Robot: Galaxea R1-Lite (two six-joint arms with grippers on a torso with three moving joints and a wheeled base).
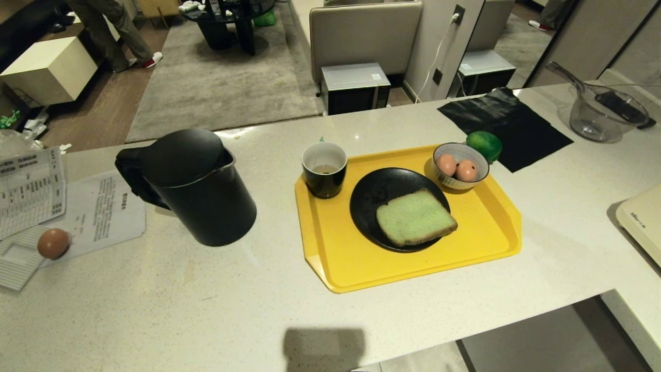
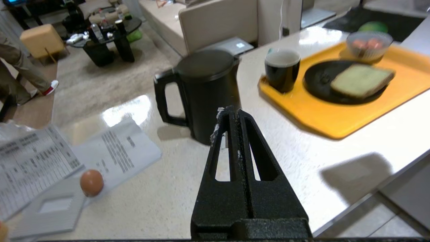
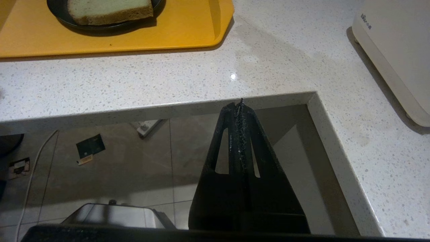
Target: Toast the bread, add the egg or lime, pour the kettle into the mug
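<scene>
One kettle (image 1: 199, 186) on table (image 1: 206, 310), at nine o'clock of mug (image 1: 324, 169): rigid, likely heavy; take by loop handle (image 2: 164, 97). Both end effectors pressed together, empty.

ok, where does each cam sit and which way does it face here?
Head: above the counter, looking forward and down at kettle, mug, tray, bread; no arm shows.
Left wrist: behind the shut left tool, low over the counter, facing the kettle.
Right wrist: behind the shut right tool, above the counter edge, facing counter and floor.
Shared: all three show tray and bread.
</scene>
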